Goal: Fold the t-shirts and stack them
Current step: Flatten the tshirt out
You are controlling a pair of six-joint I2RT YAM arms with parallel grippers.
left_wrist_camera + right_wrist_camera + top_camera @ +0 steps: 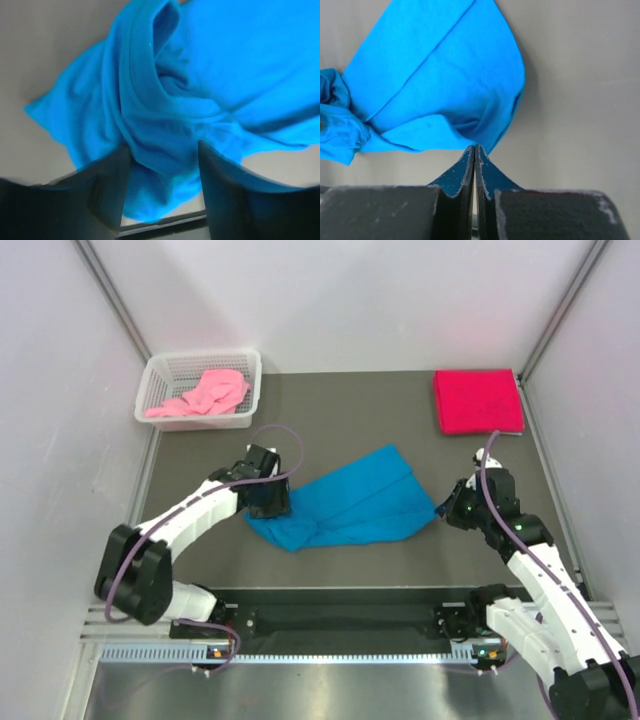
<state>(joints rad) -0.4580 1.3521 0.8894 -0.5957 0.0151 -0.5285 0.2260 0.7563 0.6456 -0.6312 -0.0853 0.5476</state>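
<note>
The bright blue t-shirt lies rumpled and partly folded in the middle of the table. My left gripper is at its left end; in the left wrist view the gripper is open, with its jaws wide apart and bunched blue cloth between them. My right gripper is at the shirt's right corner; in the right wrist view the gripper is shut, pinching the puckered corner of the blue cloth. The crimson t-shirt lies folded at the back right. The pink t-shirt is crumpled in the basket.
A white mesh basket stands at the back left against the wall. White walls close in the dark mat on three sides. A metal rail runs along the near edge between the arm bases.
</note>
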